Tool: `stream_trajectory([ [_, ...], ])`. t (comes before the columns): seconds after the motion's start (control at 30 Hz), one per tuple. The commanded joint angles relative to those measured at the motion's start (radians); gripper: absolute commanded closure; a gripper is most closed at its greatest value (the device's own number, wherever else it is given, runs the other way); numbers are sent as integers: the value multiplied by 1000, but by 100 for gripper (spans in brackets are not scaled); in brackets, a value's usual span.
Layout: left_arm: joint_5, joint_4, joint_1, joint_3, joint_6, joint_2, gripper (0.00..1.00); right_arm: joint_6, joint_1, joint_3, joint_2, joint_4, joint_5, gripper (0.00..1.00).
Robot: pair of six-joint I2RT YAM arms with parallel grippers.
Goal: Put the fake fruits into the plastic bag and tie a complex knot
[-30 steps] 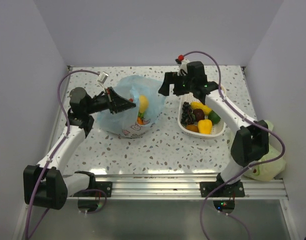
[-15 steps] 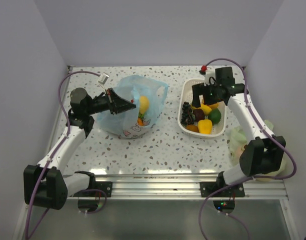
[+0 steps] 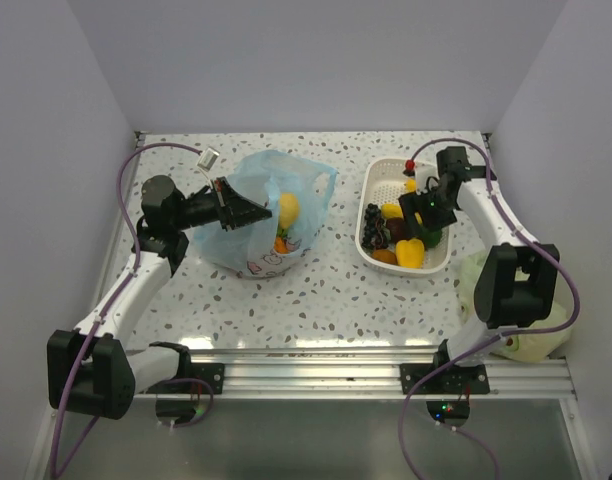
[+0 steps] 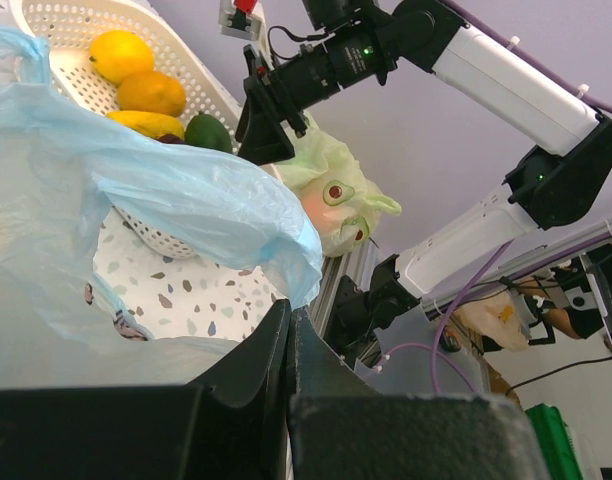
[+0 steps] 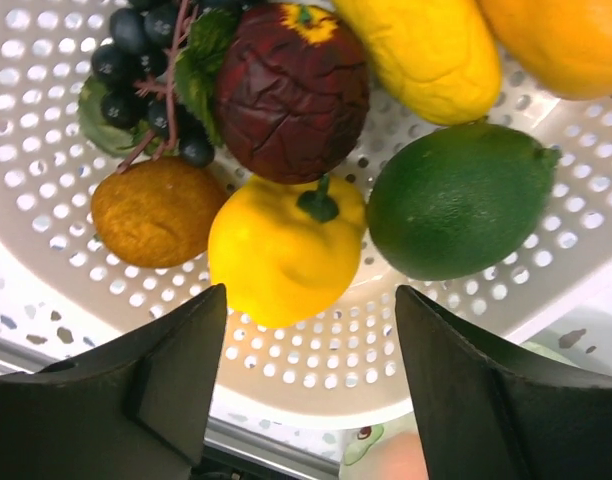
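Speckled table from above: the right gripper hangs over the white basket, and the blue bag sits well to its left. The left gripper pinches the bag's rim.

Left wrist: jaws closed on thin crinkly film (looks like).

Right wrist: jaws spread wide, with a glossy round yellow fruit straight below between them. A green fruit touches it on the right.
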Motion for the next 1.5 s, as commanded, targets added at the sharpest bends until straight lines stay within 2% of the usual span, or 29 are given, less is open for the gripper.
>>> stream_trajectory([
  [0.0,-9,-5,8,19,26,-20,100,-25,6,-7,-41,-84,-76,27],
  [0.2,-10,-1,8,26,24,-9,100,3,15,-87,-29,-37,-24,10],
  [0.53,-9,-4,8,27,31,-3,100,64,21,-185,27,83,-17,10],
  [0.73,-10,-9,8,32,35,0,100,106,21,-185,56,129,-42,12],
  [0.8,-10,-12,8,33,38,4,100,86,14,-165,74,139,-13,19],
  [0.97,-10,-13,8,26,38,4,100,35,-18,-92,94,104,23,46],
  [1.0,-12,-12,8,26,38,3,100,22,-18,-61,91,74,12,57],
  [1.1,-12,-13,8,25,38,0,100,3,-46,-1,64,-3,-8,73],
  [1.2,-12,-2,8,24,25,3,100,-2,-45,62,21,-83,-60,80],
  [1.27,-9,22,8,19,0,7,100,14,-43,95,-8,-112,-131,81],
  [1.4,-4,33,8,13,-18,6,100,83,-29,184,-27,-106,-301,86],
  [1.47,-1,39,8,9,-23,1,100,126,39,208,-19,-74,-364,88],
])
